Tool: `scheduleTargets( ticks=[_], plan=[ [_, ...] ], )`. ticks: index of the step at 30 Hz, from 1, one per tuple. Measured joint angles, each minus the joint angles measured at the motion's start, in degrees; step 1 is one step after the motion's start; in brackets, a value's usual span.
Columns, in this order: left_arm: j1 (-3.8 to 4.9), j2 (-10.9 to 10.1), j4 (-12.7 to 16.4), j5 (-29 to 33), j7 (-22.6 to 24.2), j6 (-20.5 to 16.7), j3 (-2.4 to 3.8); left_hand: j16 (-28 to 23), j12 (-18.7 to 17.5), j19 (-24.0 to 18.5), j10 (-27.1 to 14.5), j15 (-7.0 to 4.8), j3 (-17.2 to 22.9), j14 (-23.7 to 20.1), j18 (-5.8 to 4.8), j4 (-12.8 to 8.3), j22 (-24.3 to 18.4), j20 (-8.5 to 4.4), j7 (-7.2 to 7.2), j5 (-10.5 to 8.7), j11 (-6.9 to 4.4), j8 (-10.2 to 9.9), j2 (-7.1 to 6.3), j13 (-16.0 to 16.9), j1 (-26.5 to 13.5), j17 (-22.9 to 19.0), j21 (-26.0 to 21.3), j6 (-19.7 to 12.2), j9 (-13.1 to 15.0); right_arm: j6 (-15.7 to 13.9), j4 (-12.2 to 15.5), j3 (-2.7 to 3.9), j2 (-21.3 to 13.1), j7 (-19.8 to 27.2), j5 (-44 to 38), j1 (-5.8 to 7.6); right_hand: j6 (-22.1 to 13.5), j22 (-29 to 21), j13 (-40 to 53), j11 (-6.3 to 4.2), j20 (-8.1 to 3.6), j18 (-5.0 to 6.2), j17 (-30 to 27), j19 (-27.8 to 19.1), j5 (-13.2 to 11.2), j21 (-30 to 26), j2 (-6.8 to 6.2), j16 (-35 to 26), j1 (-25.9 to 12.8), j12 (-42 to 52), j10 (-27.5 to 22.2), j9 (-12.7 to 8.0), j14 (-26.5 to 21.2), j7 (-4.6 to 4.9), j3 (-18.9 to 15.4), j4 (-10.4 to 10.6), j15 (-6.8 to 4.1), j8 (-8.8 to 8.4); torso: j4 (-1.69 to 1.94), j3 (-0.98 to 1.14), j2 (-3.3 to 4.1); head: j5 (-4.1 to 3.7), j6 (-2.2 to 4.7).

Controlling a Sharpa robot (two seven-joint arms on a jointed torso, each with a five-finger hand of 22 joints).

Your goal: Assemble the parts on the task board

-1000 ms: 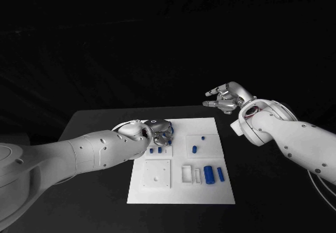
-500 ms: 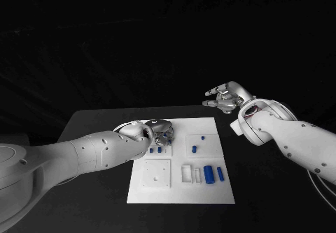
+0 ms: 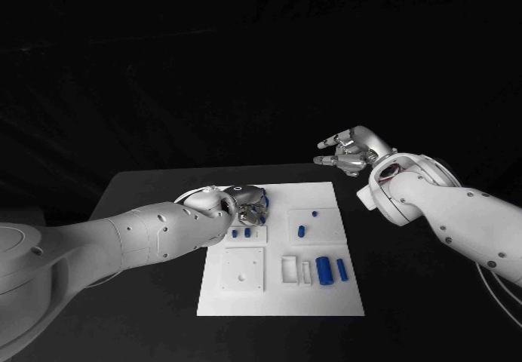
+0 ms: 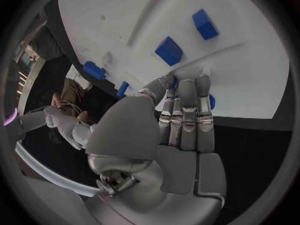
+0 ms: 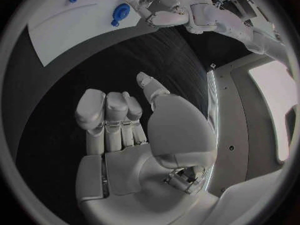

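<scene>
Head view: my left robot hand [image 3: 248, 205] is low over the far left corner of the board [image 3: 327, 298], fingers curled round something blue; I judge it is pinching a part there, or pressing one into a seat. Two small parts [image 3: 241, 233] lie just beside it. Two more [image 3: 308, 222] sit in the far right panel, and two long ones [image 3: 332, 269] lie loose at the near right. So most parts look unseated, and I take the task to be early. My right robot hand [image 3: 346, 156] is raised beyond the worktop [image 3: 147, 188], well apart from the board, holding nothing. Against the earlier frames my left robot hand has shifted only slightly at the same corner; the right has not moved.

Left wrist view: my fingertips [image 4: 186, 85] press together on the board, a blue part [image 4: 211, 101] showing between them. I cannot tell whether it is seated.

Right wrist view: my right robot hand [image 5: 125, 125] is empty, fingers loosely curled and apart
</scene>
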Motion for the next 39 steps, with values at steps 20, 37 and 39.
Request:
scheduleTargets(
  ticks=[20, 37, 39],
  plan=[
    [0.00, 0.00, -0.20, 0.20, 0.32, -0.40, 0.01, 0.48, 0.00, 0.95, 6.27, -1.23, -1.65, 2.86, -0.25, -0.22, -0.01, -0.94, -1.24, -0.45, -1.98, -0.33, 1.76, -0.06, 0.52, 0.50, 1.55, 5.65, -0.02, 0.00, -0.02, 0.01, 0.04, 0.00, -0.01, 0.00, 0.00, -0.01, 0.00, 0.00, 0.00, 0.00, 0.00, 0.00, 0.00, 0.00, 0.00, 0.00, 0.00, 0.00, 0.00, 0.00, 0.00, 0.00, 0.00, 0.00, 0.00, 0.00, 0.04, -0.07, -0.03, 0.01, 0.01],
    [-0.18, -2.46, 1.46, 2.67, 0.62, -2.35, 1.71, 0.48, -0.01, 1.04, 5.91, -1.23, -1.81, 3.25, -0.47, -0.90, -0.02, -1.02, -0.90, -0.46, -1.62, -0.51, 2.65, -0.07, 0.54, 0.97, 2.00, 5.42, 0.07, 0.00, -0.29, 0.02, 0.17, 0.02, -0.03, 0.00, 0.00, -0.02, 0.00, 0.00, 0.00, 0.00, 0.00, 0.00, 0.00, 0.00, 0.00, 0.00, 0.00, 0.00, 0.00, 0.00, 0.00, 0.00, 0.00, 0.00, 0.00, 0.00, 0.09, -0.11, -0.09, 0.30, 0.63],
    [-0.18, -2.94, 2.02, 3.21, 0.62, -2.34, 2.44, 0.24, -0.01, 1.03, 5.74, -1.23, -1.65, 3.25, -0.49, -1.06, -0.02, -1.02, -0.82, -0.46, -1.44, -0.52, 2.65, -0.07, 0.54, 0.97, 2.00, 5.32, 0.07, 0.00, -0.33, 0.02, 0.17, 0.02, -0.04, 0.00, 0.00, -0.02, 0.00, 0.00, 0.00, 0.00, 0.00, 0.00, 0.00, 0.00, 0.00, 0.00, 0.00, 0.00, 0.00, 0.00, 0.00, 0.00, 0.00, 0.00, 0.00, 0.00, 0.11, -0.13, -0.10, 0.39, 0.69]
  ],
)
